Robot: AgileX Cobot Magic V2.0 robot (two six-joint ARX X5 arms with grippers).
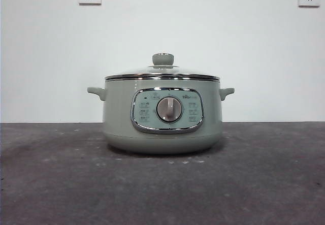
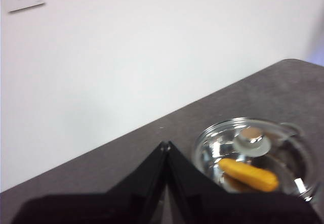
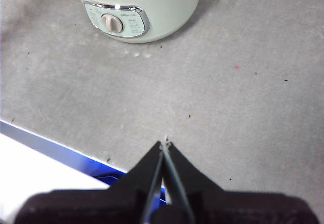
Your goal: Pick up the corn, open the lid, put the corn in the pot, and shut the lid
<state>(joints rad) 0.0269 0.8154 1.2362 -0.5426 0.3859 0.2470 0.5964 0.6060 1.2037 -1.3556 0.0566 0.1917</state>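
One corn (image 2: 249, 174), one lidded pot (image 1: 162, 116)

Soft, even light is filling the front view, leaving a faint shadow under the pot (image 1: 162, 116). The left wrist view is blurring, glare glinting off the lid (image 2: 253, 153).
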